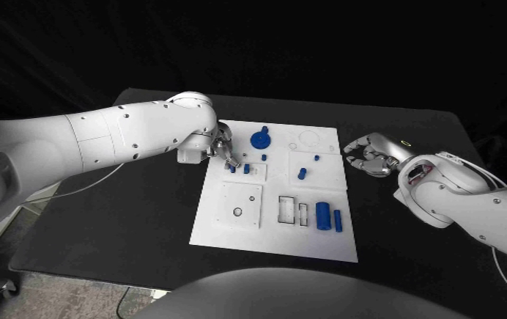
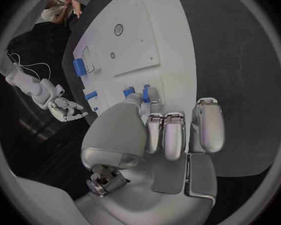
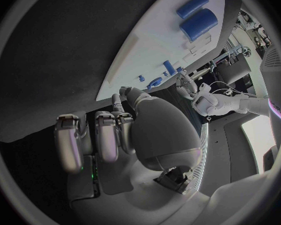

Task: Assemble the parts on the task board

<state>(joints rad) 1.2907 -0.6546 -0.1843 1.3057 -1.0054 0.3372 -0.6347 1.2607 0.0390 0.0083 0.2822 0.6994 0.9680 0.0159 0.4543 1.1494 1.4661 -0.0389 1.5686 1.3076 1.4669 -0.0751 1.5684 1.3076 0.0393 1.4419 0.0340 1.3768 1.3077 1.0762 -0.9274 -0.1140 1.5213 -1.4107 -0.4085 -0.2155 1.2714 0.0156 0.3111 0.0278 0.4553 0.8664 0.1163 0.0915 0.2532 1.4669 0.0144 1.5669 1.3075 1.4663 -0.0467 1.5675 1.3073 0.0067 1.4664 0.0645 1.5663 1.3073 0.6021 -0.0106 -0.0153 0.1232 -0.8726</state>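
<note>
**Task board about half done, left hand busy with the small pegs**

So the left hand (image 1: 217, 147) is down over the task board (image 1: 238, 242), fingers bunched at a little cluster of small blue pegs (image 1: 246, 167) right at its fingertips. Looks like it's pinching or pressing one of them, but I honestly can't tell from the wrist view whether a peg is actually held or just touched. Just beyond the fingertips, further onto the board, sits the blue round knob part (image 1: 262, 140), and it looks seated.

The right hand (image 1: 370, 155) is parked off the board's edge above the black table (image 1: 127, 231), fingers curled in, nothing in them.

Progress-wise, my guess: not finished. Another small blue peg (image 1: 302, 174) stands mid-board between the two hands, and nearer the robot than either hand, two blue cylinders (image 1: 330, 215) lie beside the rectangular slots (image 1: 286, 209), which seem unfilled. The round hole (image 1: 238, 211) in the square plate looks empty too. So the small pegs are underway, bigger pieces left.
</note>
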